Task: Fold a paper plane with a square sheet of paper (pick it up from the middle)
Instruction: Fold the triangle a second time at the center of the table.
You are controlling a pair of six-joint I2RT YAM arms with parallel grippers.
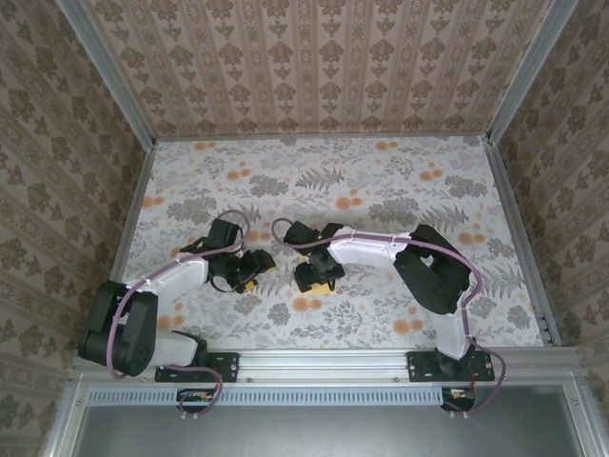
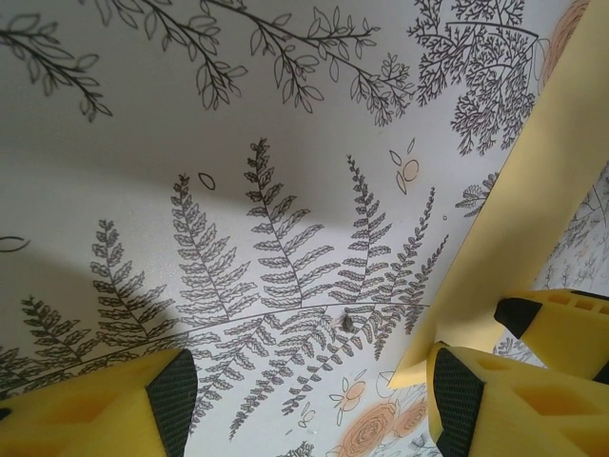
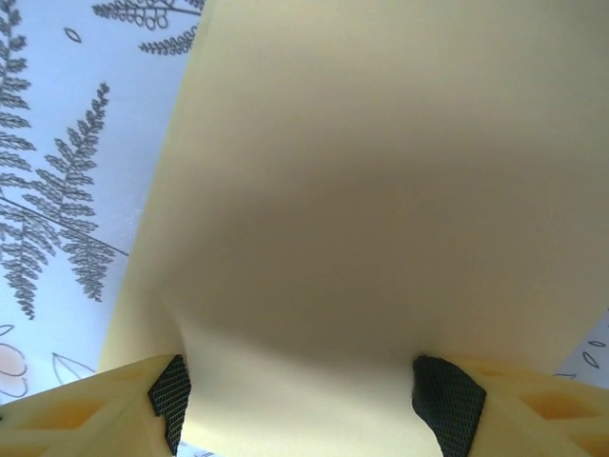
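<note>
Grippers, going left to right: in the top view the left gripper sits low over the floral cloth, a bit left of the table's middle and angled toward the other arm. On its own wrist camera the jaws are spread wide, with yellow fingers and black pads down in both bottom corners. There's nothing but fern print between them, so it's got hold of nothing. The square sheet of paper shows there as a plain yellow-orange strip running down the right side. Its near corner ends just beside the right-hand finger, and I can't tell if they touch. Just beside the strip's right edge there's another yellow finger with a black pad, and I can't say for sure whose it is. Next over is the right gripper, just beside the left one near the centre of the table. On its wrist camera the sheet spreads out ahead and lies between the two fingers, with a soft curved line running from one pad to the other. The jaws stand wide apart, one pad at each side of the paper. They're just straddling it and don't have it gripped, though whether they're closing I honestly can't tell.
</note>
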